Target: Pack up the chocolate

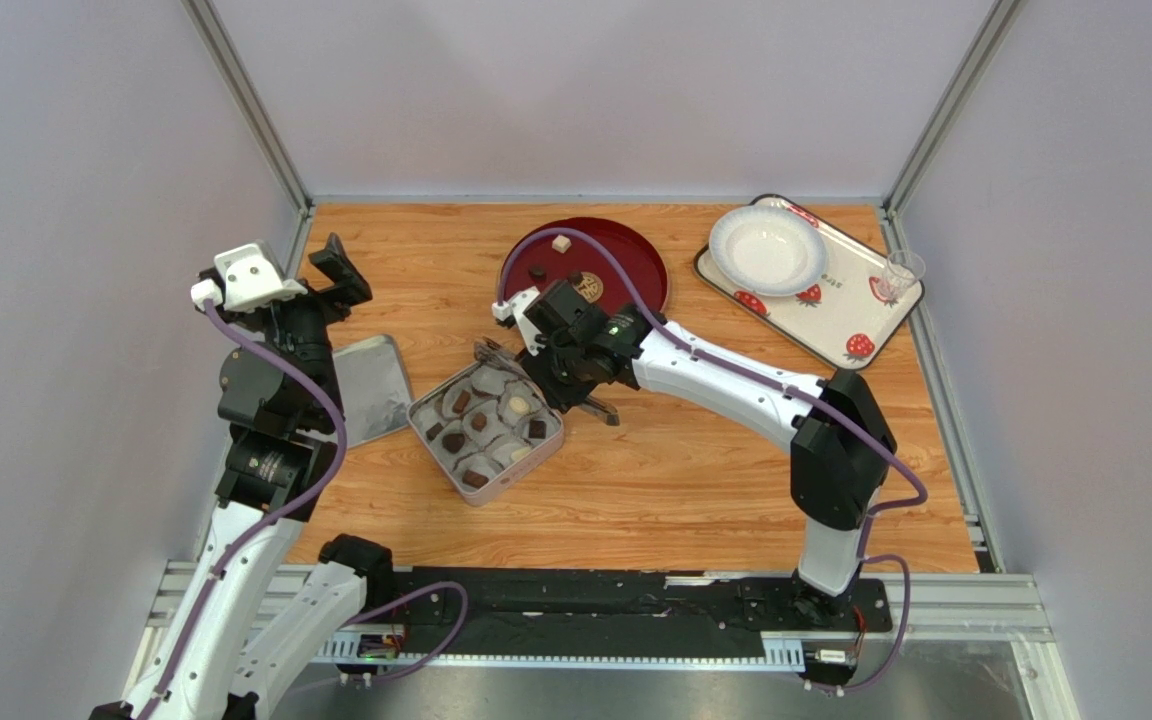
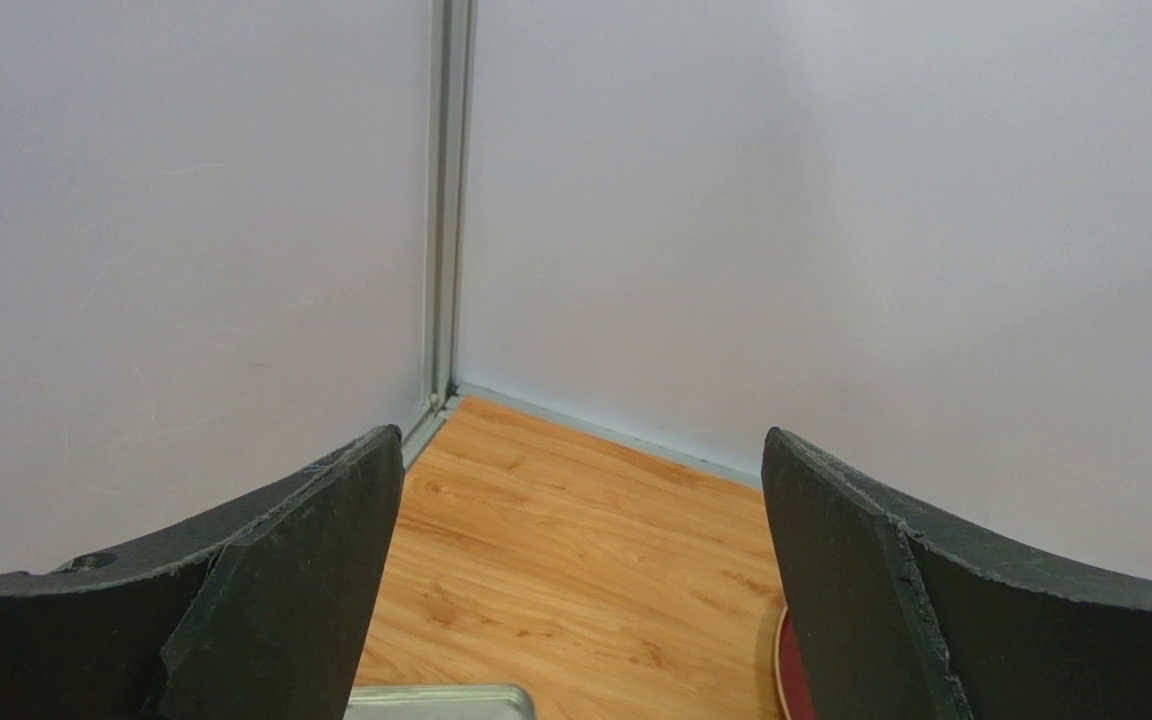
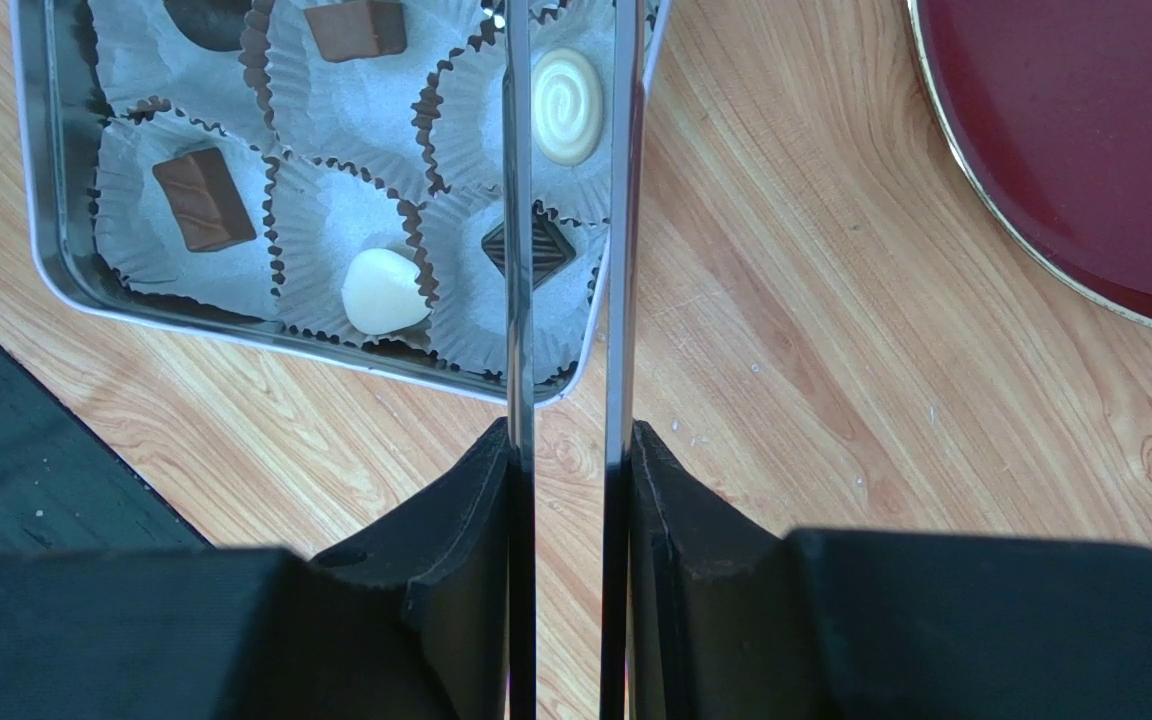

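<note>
A: Right pincer (image 3: 567, 450) clamped on tongs (image 3: 519, 225), blades over the tin (image 3: 41, 225); left pincer (image 2: 575, 570) wide open, empty.
B: Chocolate (image 3: 207, 198) mostly in the tin's paper cups (image 3: 319, 225), some on red plate (image 3: 1078, 135). Risk: tongs snag a cup, flip a piece onto the counter (image 3: 838, 375).

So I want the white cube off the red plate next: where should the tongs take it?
Probably across two opposite flat sides of the white cube, straight down from above: it sits flat, apart from other pieces, near the far rim of the red plate. The right hand holds the tongs.
</note>
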Controlling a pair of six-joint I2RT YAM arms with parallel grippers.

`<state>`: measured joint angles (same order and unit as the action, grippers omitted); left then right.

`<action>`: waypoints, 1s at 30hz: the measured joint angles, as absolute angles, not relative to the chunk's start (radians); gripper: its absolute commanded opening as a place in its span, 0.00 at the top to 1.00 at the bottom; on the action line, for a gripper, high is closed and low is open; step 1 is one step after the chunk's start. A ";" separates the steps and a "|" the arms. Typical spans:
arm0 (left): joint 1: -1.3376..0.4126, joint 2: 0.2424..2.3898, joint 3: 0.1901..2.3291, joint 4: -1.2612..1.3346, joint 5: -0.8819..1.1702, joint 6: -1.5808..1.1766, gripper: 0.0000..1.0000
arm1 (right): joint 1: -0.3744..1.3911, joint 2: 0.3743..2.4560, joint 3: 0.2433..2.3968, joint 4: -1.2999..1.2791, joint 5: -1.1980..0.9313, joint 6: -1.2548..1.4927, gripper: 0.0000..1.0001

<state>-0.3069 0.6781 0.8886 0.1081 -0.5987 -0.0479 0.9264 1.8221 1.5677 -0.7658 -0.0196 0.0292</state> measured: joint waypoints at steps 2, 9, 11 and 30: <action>-0.307 0.678 0.889 0.108 -0.598 -0.048 0.03 | 0.927 1.825 1.568 -0.766 -0.020 0.029 0.79; -0.307 0.678 0.889 0.109 -0.598 -0.048 0.03 | 0.929 1.850 1.568 -0.768 -0.020 0.028 0.78; -0.307 0.678 0.889 0.109 -0.598 -0.048 0.03 | 0.929 1.852 1.568 -0.769 -0.021 0.025 0.78; -0.307 0.678 0.889 0.108 -0.595 -0.048 0.03 | 0.935 1.854 1.541 -0.770 -0.025 0.017 0.70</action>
<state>-0.3069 0.6781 0.8886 0.1081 -0.5953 -0.0479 0.9352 1.8538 1.5410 -0.7700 -0.0246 0.0174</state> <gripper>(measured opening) 0.973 0.294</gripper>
